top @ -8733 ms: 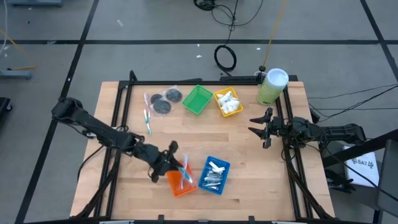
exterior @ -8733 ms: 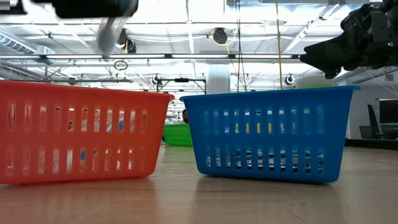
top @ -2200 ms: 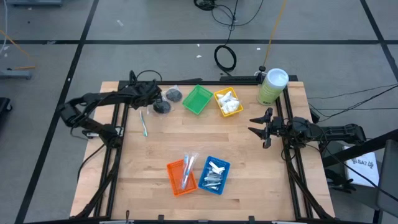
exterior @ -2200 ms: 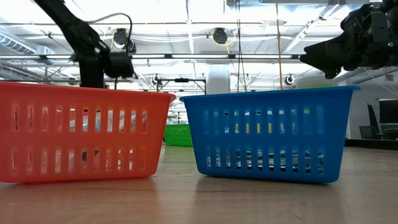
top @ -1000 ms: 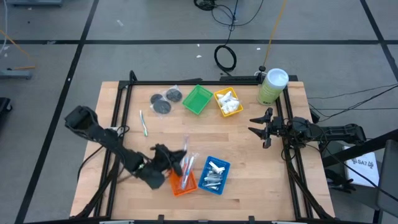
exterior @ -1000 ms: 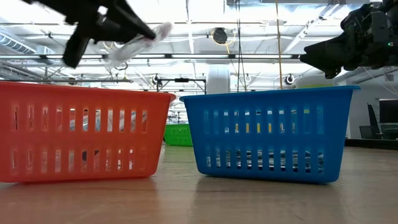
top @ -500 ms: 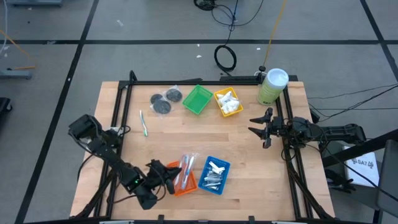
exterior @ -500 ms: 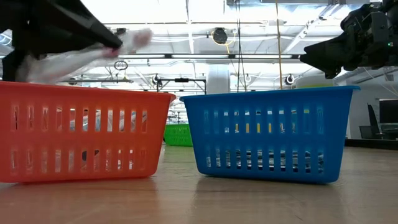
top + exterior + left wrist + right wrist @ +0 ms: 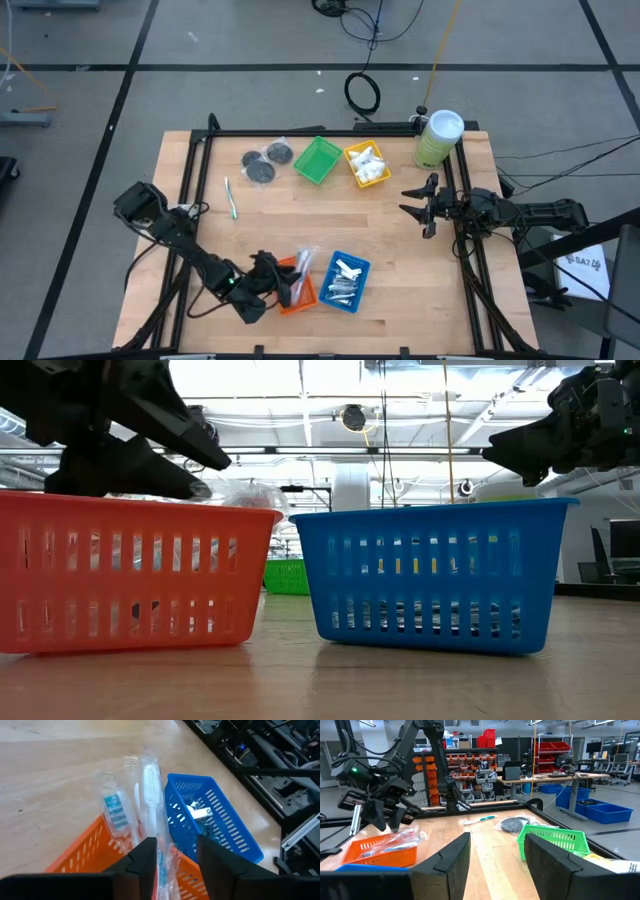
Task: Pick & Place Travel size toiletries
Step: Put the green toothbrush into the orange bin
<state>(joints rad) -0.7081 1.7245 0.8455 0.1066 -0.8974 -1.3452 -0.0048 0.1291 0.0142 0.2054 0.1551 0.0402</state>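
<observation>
the left gripper (image 9: 172,857) is seen parted over the orange tray (image 9: 293,287); clear-plastic sticks (image 9: 152,805) lie between its fingers, in this tray. silver tubes (image 9: 343,281) fill the blue tray (image 9: 358,273) beside. the right gripper (image 9: 412,205) is open, empty.

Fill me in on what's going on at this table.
The left gripper is over the orange tray, its fingers apart around a clear-wrapped stick lying in it. The blue tray beside it holds silver tubes. The right gripper waits open by the table's right edge. One stick lies loose on the table.
</observation>
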